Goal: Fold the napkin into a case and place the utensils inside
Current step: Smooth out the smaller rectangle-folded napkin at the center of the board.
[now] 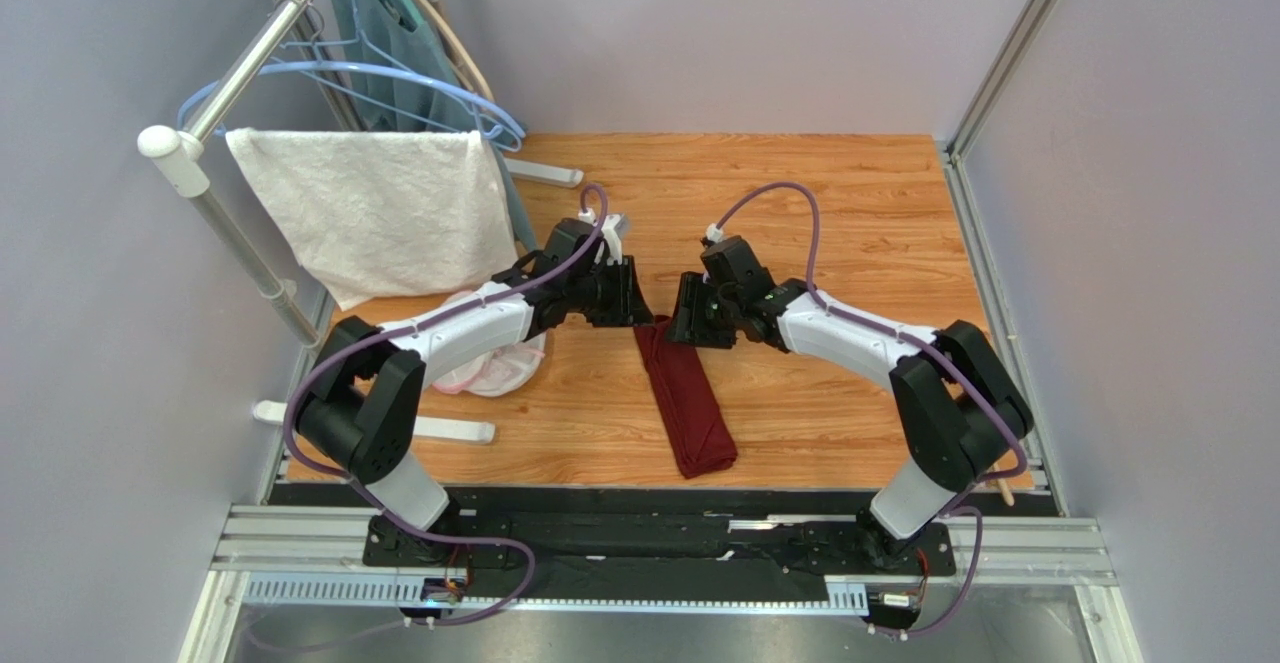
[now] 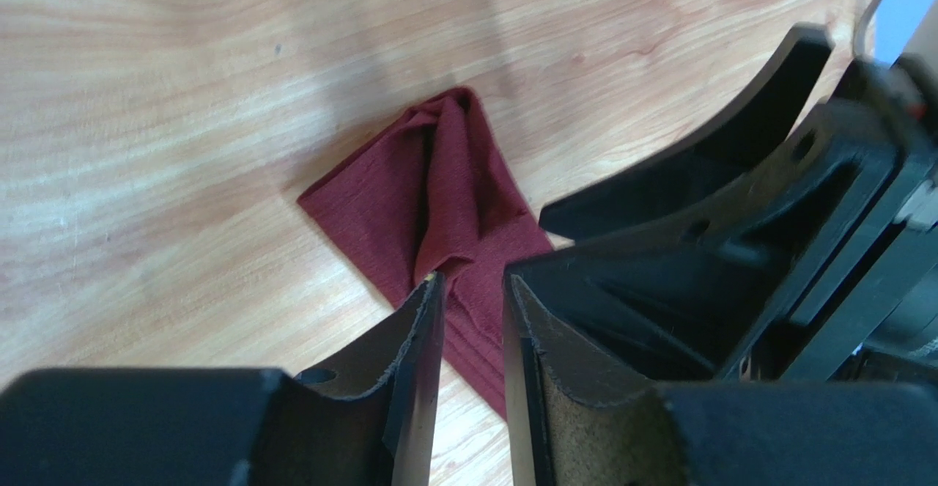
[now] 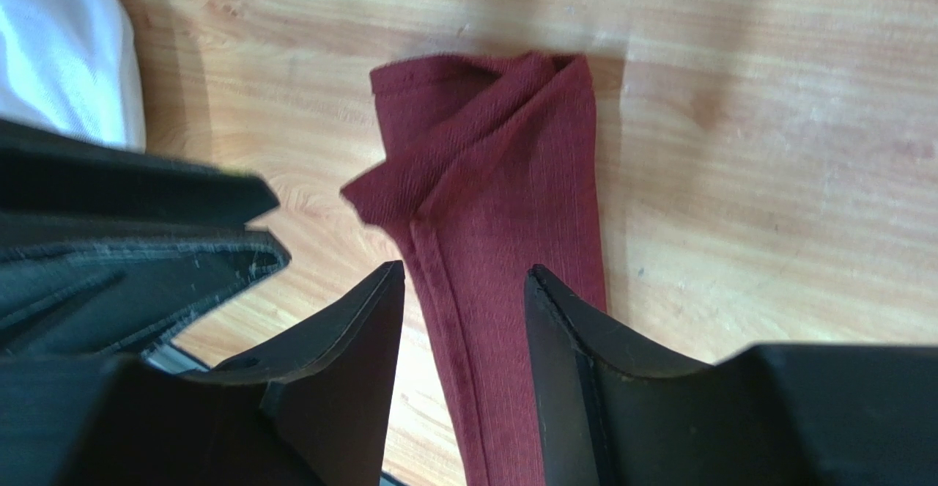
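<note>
The maroon napkin (image 1: pixel 687 401) lies on the wooden table as a narrow folded strip running from the middle toward the near edge. Its far end (image 2: pixel 440 189) is bunched, with a loose flap sticking out (image 3: pixel 517 156). My left gripper (image 1: pixel 639 311) hangs open just above that far end (image 2: pixel 473 279), its jaws apart with cloth showing below the gap. My right gripper (image 1: pixel 684 318) faces it from the right, open too (image 3: pixel 464 271), straddling the strip's hemmed edge without pinching it. The end of a wooden utensil shows by my right arm's base.
A white textured towel (image 1: pixel 376 206) hangs on a metal rack at the back left, with blue hangers (image 1: pixel 436 86) behind it. A white and pink object (image 1: pixel 493 371) lies under my left arm. Grey walls close in both sides.
</note>
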`<state>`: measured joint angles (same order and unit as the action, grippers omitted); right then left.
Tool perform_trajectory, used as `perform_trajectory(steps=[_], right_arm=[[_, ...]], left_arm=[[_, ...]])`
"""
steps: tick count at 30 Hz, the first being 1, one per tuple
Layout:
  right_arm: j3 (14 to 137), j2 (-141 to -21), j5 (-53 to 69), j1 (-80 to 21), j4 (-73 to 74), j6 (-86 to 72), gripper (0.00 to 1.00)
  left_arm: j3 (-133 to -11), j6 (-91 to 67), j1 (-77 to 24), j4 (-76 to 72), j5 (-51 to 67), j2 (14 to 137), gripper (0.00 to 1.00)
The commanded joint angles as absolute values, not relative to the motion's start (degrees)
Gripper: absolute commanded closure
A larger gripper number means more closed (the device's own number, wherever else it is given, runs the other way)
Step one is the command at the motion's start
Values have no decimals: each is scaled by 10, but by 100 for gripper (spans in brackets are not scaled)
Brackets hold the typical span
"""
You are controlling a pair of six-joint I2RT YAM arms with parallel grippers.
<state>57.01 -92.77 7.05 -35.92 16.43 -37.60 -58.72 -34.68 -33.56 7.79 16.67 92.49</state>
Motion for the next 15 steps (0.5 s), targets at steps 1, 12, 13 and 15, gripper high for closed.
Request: perform_trajectory(steps=[1,12,13,15], right_arm=[[609,-952,64,-353,136,-369,54],[637,-984,76,-348,128,-356,61],[639,-985,81,-347,123,-355,62],[642,-991,87,-347,122,-352,67]], left_arm=[[-566,-359,-328,53,176,914,71],[-558,-369,-316,11,233,961,68],[-565,-371,-316,9,236,974,69],[-572,-369,-316,8,239,985,71]])
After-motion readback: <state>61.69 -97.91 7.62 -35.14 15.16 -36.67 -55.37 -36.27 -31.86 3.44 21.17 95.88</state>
